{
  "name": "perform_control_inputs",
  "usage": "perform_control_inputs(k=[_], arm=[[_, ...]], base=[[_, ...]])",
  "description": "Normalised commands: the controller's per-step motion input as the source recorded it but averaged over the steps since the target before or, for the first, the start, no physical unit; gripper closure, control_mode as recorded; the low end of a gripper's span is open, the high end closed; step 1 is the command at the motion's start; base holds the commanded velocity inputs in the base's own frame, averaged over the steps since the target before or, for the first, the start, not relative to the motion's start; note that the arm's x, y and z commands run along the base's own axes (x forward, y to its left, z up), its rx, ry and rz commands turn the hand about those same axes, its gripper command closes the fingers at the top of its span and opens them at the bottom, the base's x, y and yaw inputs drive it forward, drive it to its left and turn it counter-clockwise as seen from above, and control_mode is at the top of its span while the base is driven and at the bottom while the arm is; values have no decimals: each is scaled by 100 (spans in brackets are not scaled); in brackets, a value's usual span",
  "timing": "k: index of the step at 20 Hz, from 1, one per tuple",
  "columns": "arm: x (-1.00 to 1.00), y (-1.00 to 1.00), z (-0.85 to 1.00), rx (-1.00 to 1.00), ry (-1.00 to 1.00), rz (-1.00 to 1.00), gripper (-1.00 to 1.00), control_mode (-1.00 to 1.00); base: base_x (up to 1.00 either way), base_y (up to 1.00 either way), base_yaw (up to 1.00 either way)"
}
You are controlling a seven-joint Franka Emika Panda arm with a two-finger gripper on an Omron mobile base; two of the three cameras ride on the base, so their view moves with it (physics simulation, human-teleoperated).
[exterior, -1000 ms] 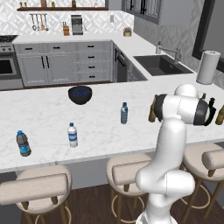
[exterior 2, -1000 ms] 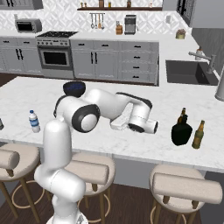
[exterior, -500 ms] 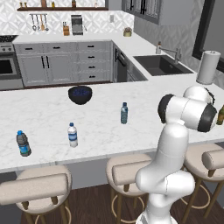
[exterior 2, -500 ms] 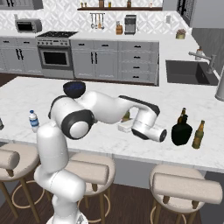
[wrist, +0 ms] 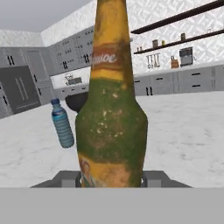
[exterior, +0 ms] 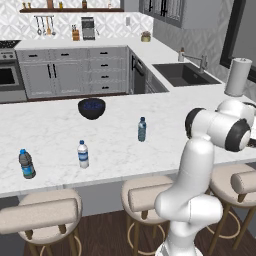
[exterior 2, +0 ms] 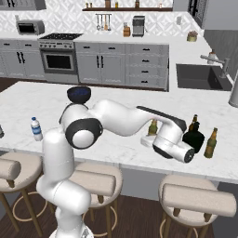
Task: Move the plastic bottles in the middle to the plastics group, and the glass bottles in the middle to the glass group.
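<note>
My gripper (wrist: 111, 177) is shut on a slim green beer-type bottle (wrist: 111, 122) that stands upright between its fingers. In the right base view the gripper (exterior 2: 151, 135) holds this bottle (exterior 2: 152, 126) low over the counter, just left of the squat black bottle (exterior 2: 194, 138). Two amber long-necked bottles (exterior 2: 211, 142) of the glass group stand beside and behind the black one. The small grey-blue water bottle (exterior: 142, 129) stands mid-counter, and it shows again (wrist: 62, 124) past the held bottle. At the counter's left stand the white-labelled bottle (exterior: 83, 153) and the blue-labelled bottle (exterior: 26, 164).
A dark bowl (exterior: 91, 107) sits on the counter's far side. A white paper-towel roll (exterior: 237, 76) stands at the right end near the sink (exterior: 185, 74). Padded stools (exterior 2: 197, 197) line the near edge below the arm.
The arm has swung farther right over the counter, carrying the green bottle toward the black bottle. The grip has stayed the same.
</note>
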Motion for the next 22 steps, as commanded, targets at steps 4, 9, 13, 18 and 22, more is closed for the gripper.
perform_control_inputs(k=[4, 9, 13, 18, 22], arm=[[-41, -100, -12, 0, 0, -6, 100, -100], [-28, -100, -4, 0, -1, -1, 100, -100], [-31, -66, 0, 0, -3, 0, 100, -100], [-27, -34, -1, -8, -11, 0, 100, -100], [25, -13, -1, -8, -6, 0, 100, -100]], base=[[0, 0, 0], [0, 0, 0], [0, 0, 0], [0, 0, 0], [0, 0, 0]])
